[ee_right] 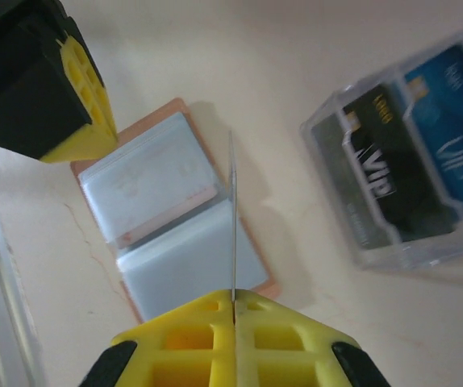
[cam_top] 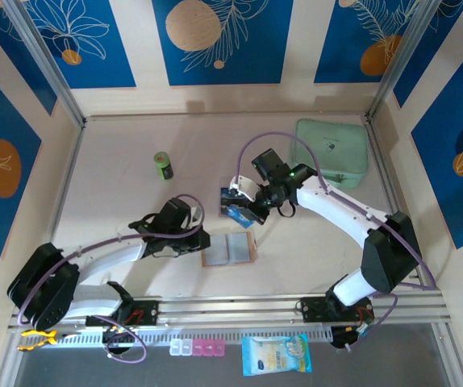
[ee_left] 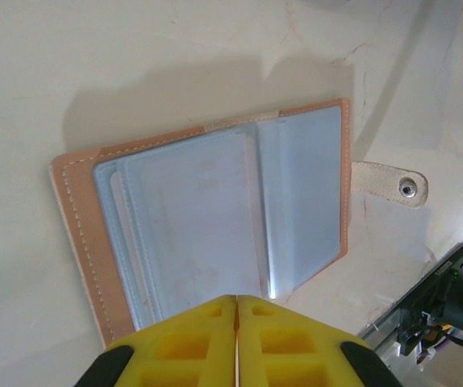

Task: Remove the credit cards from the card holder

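Observation:
The tan card holder (cam_top: 228, 249) lies open on the table, its grey-blue clear pockets (ee_left: 215, 218) facing up. My left gripper (ee_left: 237, 300) is shut, its yellow tips over the holder's near edge with nothing visible between them. It sits at the holder's left side (cam_top: 202, 240). My right gripper (ee_right: 233, 298) is shut on a thin credit card (ee_right: 232, 210) seen edge-on, raised above the holder (ee_right: 167, 218). In the top view this gripper (cam_top: 246, 211) hangs between the holder and a clear tray (ee_right: 352, 242). A dark card (ee_right: 377, 173) and a blue card (ee_right: 457, 153) lie in that tray.
A mint-green case (cam_top: 331, 151) stands at the back right and a small green cylinder (cam_top: 163, 165) at the back left. In front of the rail lie a pink pill box (cam_top: 198, 347), a blue packet (cam_top: 276, 355) and a yellow tool (cam_top: 38, 339).

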You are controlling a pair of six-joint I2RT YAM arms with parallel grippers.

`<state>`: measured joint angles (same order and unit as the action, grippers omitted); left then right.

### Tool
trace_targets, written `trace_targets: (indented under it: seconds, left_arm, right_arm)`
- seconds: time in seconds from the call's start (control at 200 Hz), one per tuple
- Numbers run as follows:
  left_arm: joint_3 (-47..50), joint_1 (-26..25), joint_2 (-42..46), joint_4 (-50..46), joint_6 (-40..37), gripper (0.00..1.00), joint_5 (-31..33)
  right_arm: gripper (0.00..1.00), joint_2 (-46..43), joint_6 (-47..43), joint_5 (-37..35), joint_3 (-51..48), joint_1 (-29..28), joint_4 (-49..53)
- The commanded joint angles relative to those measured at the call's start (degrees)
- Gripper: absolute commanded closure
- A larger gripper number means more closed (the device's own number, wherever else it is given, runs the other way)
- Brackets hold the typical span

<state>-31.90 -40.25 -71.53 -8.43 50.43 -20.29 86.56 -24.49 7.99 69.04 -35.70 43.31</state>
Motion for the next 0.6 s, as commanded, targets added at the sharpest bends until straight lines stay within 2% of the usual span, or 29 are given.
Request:
trace_targets:
  seconds: [0.0,0.225,0.445,0.595]
  left_arm:
    - [1.0,0.4,2.4,-3.1,-1.4,0.91,1.4]
    - [2.6,0.5,5.4,-3.2,0.1,0.9,1.9]
    - [3.4,0.5,7.1,-3.7,0.6,0.9,2.5]
    - [4.0,0.6,7.6,-3.0,1.0,0.89,2.5]
  right_arm:
    - [1.0,2.4,-13.2,2.1,4.0,1.6,3.2]
    - [1.0,10.2,-20.8,2.7,14.7,4.6,7.2]
    - [1.0,18.5,-23.0,3.2,23.9,6.9,10.0]
    - [1.0,22.8,-24.3,1.0,28.0,7.5,11.8]
